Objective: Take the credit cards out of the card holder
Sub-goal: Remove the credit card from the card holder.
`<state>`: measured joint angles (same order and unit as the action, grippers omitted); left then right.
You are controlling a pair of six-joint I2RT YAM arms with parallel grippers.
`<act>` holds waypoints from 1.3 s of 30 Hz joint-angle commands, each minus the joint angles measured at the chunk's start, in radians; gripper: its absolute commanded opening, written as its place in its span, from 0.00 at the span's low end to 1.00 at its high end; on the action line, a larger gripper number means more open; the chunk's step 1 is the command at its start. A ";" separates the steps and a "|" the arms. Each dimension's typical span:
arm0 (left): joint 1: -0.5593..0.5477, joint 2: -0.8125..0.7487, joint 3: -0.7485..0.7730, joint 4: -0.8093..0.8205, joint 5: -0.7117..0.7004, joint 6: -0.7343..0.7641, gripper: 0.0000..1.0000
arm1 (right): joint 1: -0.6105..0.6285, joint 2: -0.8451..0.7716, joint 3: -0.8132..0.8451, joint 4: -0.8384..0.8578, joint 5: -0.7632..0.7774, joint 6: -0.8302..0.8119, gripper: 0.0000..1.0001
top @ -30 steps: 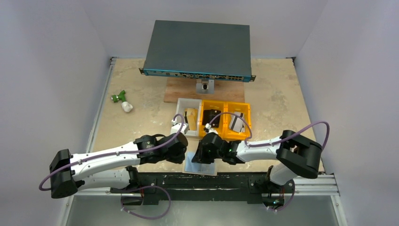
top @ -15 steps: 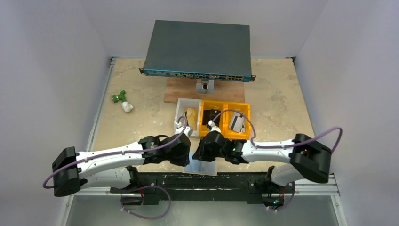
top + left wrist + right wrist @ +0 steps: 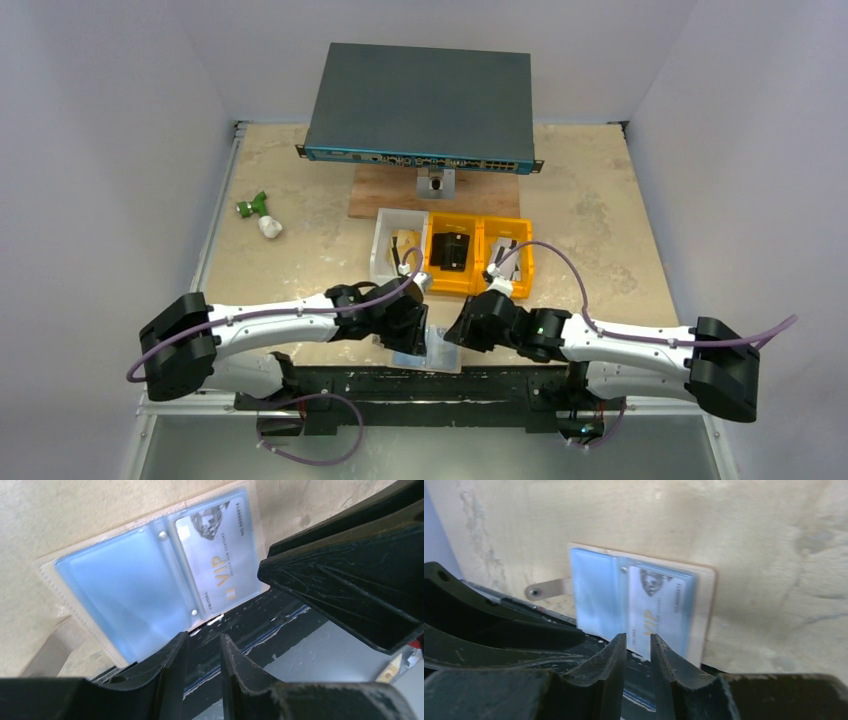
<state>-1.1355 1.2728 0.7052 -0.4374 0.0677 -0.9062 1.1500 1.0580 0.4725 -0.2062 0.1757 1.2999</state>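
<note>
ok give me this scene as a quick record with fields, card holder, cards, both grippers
card holder: open flat at the near edge of the table, blue pockets up
card: one VIP card, in its pocket, not yet out
other pocket: looks empty
left gripper: slightly open, holding nothing
right gripper: slightly open, holding nothing
layout: holder lies between the two grippers

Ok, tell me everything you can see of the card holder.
The card holder lies opened flat, inside up, at the table's near edge. Two pale blue clear-plastic pockets sit in a tan stitched border, with two small studs along the fold. One holds a silvery card with gold VIP lettering; the other looks empty. A tan strap with a snap sticks out beside the empty pocket. The left gripper and right gripper hover near, touching nothing of it.
</note>
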 commanded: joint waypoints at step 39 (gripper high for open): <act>0.110 0.182 -0.103 0.342 0.198 -0.057 0.24 | 0.002 0.153 0.028 -0.025 0.038 -0.040 0.04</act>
<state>-1.0355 1.4498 0.6178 -0.1490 0.2440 -0.9512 1.1500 1.1919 0.4637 -0.2241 0.1917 1.2804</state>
